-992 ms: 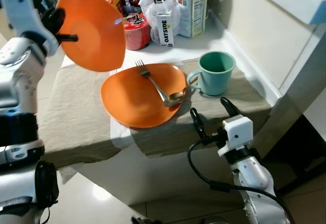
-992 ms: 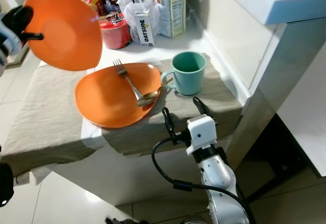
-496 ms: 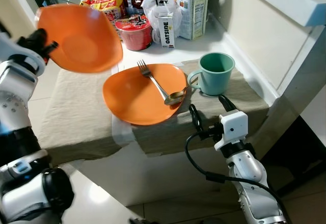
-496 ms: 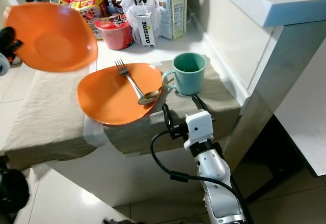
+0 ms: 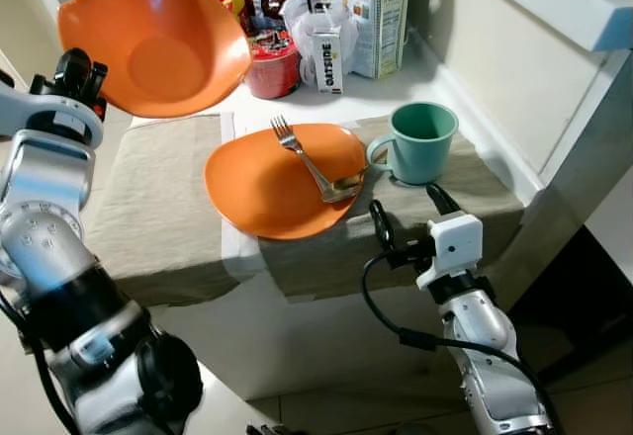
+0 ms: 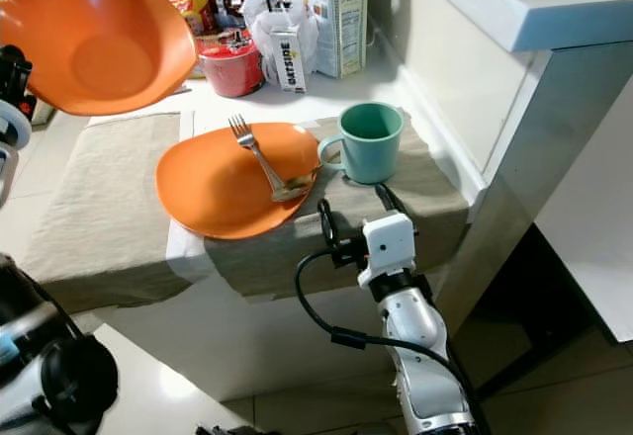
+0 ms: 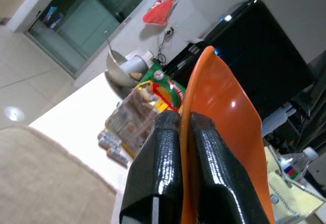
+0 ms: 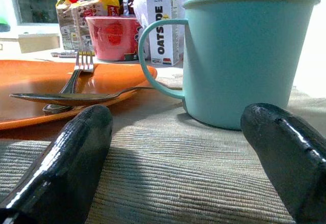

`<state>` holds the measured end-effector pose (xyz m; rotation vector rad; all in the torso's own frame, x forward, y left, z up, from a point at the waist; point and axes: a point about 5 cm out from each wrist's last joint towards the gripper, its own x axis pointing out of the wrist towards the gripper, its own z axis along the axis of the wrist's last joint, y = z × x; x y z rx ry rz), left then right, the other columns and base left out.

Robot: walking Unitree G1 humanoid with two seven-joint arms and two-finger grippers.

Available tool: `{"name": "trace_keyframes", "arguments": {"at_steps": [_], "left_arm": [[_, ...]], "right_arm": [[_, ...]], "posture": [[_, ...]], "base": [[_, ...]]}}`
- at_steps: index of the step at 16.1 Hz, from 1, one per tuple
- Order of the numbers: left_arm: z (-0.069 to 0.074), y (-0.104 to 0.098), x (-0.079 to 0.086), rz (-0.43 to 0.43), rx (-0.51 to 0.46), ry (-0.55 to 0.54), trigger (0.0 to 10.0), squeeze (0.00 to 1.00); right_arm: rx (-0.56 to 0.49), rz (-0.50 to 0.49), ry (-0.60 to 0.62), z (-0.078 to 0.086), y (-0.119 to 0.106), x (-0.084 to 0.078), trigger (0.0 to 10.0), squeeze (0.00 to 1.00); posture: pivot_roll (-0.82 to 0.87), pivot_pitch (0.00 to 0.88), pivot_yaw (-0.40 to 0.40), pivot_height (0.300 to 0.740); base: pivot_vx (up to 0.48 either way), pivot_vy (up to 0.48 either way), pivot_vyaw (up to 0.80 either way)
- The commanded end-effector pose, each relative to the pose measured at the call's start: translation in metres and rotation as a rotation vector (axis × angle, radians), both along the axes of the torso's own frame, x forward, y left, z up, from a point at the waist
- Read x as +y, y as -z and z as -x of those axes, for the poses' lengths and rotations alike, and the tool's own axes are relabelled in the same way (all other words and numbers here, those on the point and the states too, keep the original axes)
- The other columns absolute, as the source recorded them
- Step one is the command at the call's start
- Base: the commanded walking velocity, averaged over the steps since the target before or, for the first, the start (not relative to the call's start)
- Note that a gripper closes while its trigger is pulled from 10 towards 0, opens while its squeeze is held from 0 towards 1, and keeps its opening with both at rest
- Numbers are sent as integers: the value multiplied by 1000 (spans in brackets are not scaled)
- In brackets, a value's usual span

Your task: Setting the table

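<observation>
On the bench point(image 5: 178, 227), one orange plate point(image 5: 267, 183) with fork point(image 5: 297, 153) and spoon point(image 5: 341, 186), and a teal mug point(image 5: 420, 141), look set. The left hand point(image 7: 183, 147), clamped on a bowl's point(image 5: 153, 40) rim, holds it aloft far left, unplaced; the right hand point(image 5: 406, 222) gapes at the near edge
</observation>
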<state>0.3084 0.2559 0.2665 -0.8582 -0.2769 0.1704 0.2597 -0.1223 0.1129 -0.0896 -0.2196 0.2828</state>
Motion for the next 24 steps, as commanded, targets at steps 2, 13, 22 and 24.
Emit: {"name": "trace_keyframes", "arguments": {"at_steps": [2, 13, 22, 24], "left_arm": [[2, 0, 1, -21, 6, -20, 0, 0], [-19, 7, 15, -239, 79, 0, 0, 0], [-19, -5, 6, -311, 11, 1, 0, 0], [-19, -5, 6, -319, 10, 1, 0, 0]], "right_arm": [[-106, -49, 31, -4, -39, -11, 10000, 0], [159, 19, 4, 56, -21, -49, 10000, 0], [172, -6, -22, 61, -26, -46, 10000, 0], [170, -11, -23, 61, -27, -47, 10000, 0]], "posture": [[-124, 0, 130, 740], [-242, 0, 121, 740], [-217, 0, 112, 740], [-212, 0, 113, 740]], "base": [[0, 0, 0], [0, 0, 0], [-179, 0, 0], [-448, 0, 0]]}}
